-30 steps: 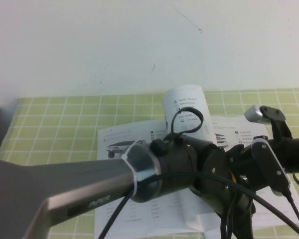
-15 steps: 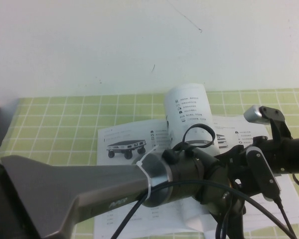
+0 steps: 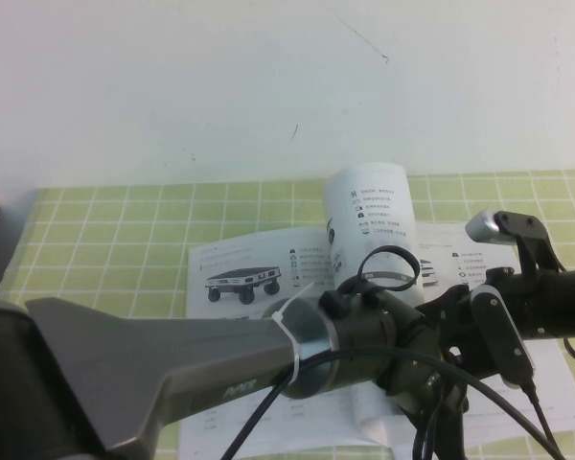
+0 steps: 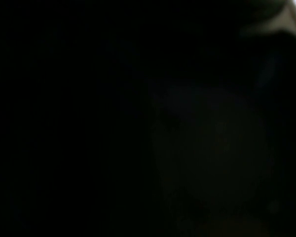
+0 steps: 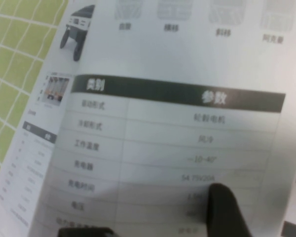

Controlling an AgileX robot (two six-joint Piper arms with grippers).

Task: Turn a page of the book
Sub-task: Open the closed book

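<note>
The book [image 3: 232, 257] lies open on the green checked mat. One page [image 3: 369, 206] stands up from its middle, curled, with icons on the side facing me. In the right wrist view this page [image 5: 177, 113] fills the picture with its grey table. My right gripper [image 5: 261, 200] is open: one black finger [image 5: 223, 210] lies against the page, and the other shows past the page's edge. My left arm [image 3: 172, 364] reaches across the foreground over the book, and its gripper is hidden beneath its wrist [image 3: 383, 316]. The left wrist view is black.
The green checked mat [image 3: 105, 240] runs to a white wall [image 3: 220, 86] behind. My right arm [image 3: 546, 287] comes in from the right, close to the left wrist. Black cables [image 3: 498, 393] hang across the book's near part.
The lifted page has drifted slightly right. My left arm has moved lower in the foreground, uncovering the cart picture on the left page. The right gripper's opening is unchanged.
</note>
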